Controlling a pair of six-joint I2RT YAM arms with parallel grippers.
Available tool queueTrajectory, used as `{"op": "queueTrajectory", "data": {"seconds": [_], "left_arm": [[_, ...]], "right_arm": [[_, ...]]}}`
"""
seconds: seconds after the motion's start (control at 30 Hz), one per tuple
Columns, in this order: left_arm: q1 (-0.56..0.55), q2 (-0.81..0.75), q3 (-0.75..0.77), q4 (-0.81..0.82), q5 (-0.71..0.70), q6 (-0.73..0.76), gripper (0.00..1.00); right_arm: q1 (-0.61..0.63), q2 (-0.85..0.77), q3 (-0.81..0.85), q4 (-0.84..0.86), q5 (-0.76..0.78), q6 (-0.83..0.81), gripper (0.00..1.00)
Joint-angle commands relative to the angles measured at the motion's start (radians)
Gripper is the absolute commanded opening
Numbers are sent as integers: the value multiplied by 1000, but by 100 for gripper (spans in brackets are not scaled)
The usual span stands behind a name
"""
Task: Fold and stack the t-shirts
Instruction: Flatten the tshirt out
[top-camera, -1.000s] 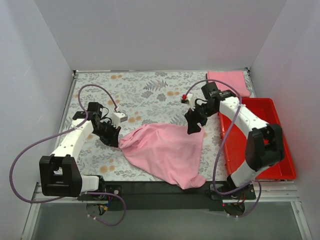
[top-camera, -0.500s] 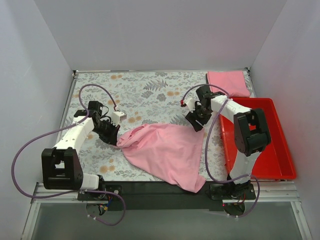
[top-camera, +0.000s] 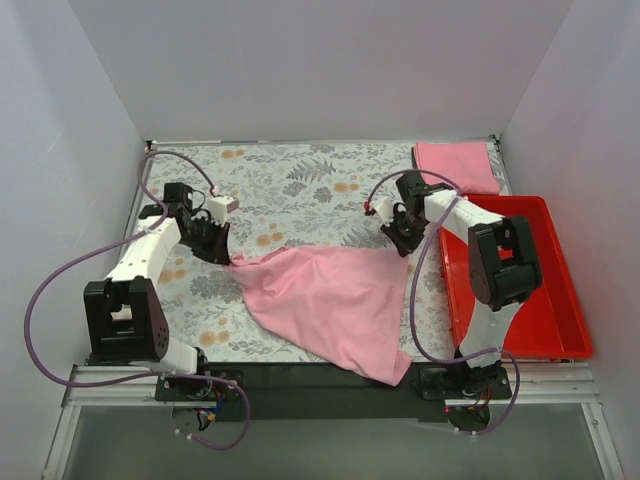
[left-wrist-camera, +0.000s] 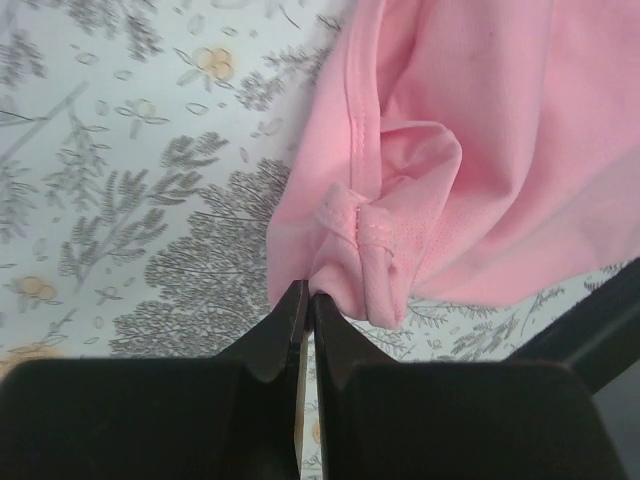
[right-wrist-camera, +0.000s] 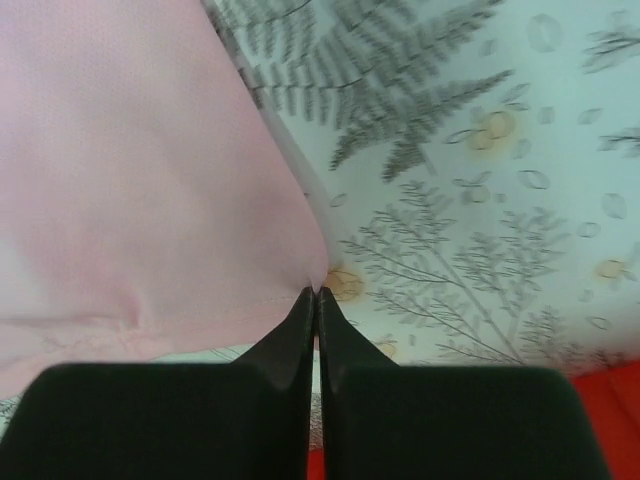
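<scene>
Right claw (right-wrist-camera: 316, 295), open earlier, now pinches your light-pink cotton t-shirt (top-camera: 330, 300); left claw (left-wrist-camera: 308, 297) clamps its hem. One folded pink t-shirt (top-camera: 457, 166) done; this pending.

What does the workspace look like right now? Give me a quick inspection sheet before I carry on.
Surface: floral-patterned table, flat.
Job's things: loose t-shirt stretched between both hands; folded t-shirt at the far right corner.
Clutter: red tray on the right, no contents seen.
Hands: left hand shut on the loose t-shirt's edge; right hand shut on its corner.
Cables: purple cables loop from each arm.
Surroundings: white walls; nothing else seen.
</scene>
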Motion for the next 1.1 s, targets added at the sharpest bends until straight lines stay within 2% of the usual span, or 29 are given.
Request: {"op": "queueTrajectory", "data": {"seconds": [0.0, 0.1, 0.13, 0.17, 0.27, 0.3, 0.33, 0.43, 0.5, 0.6, 0.63, 0.73, 0.83, 0.93, 0.97, 1.0, 1.07], "left_arm": [[48, -4, 98, 83, 37, -71, 0], [62, -31, 155, 106, 75, -72, 0], [62, -42, 191, 65, 103, -38, 0], [62, -68, 205, 26, 176, 9, 0], [57, -148, 178, -147, 259, 265, 0], [53, -167, 148, -214, 256, 430, 0], [42, -215, 70, -318, 238, 503, 0], [22, -350, -142, -364, 116, 635, 0], [23, -417, -221, -348, 31, 660, 0], [23, -520, -342, -279, -38, 617, 13], [23, -527, -351, -240, -37, 555, 24], [23, -447, -305, -235, 44, 464, 30], [23, -341, -184, -219, 172, 393, 34], [8, -245, -81, -192, 261, 294, 49], [-4, -228, -68, -161, 255, 186, 52], [-18, -209, -58, -87, 243, 148, 61], [-114, -208, -70, 7, 166, 35, 64]], "right_arm": [[-49, -11, 137, 17, -46, 4, 1], [-81, -44, 238, 13, -109, 10, 1], [-85, -76, 261, 13, -123, 7, 1], [-92, -94, 264, -6, -132, -22, 1], [-93, -185, 197, -76, -157, -123, 1], [-95, -233, 164, -92, -152, -157, 1], [-95, -260, 84, -116, -148, -188, 1], [-93, -370, -46, -154, -134, -312, 1], [-93, -469, -180, -187, -149, -433, 1], [-93, -617, -354, -244, -152, -571, 1], [-87, -646, -386, -253, -149, -587, 1], [-64, -709, -446, -271, -151, -595, 1], [-47, -711, -452, -282, -175, -559, 1], [-35, -696, -437, -280, -189, -532, 1], [-33, -688, -430, -282, -200, -526, 1], [-32, -685, -427, -282, -204, -518, 1], [-26, -676, -426, -280, -207, -503, 1]]}}
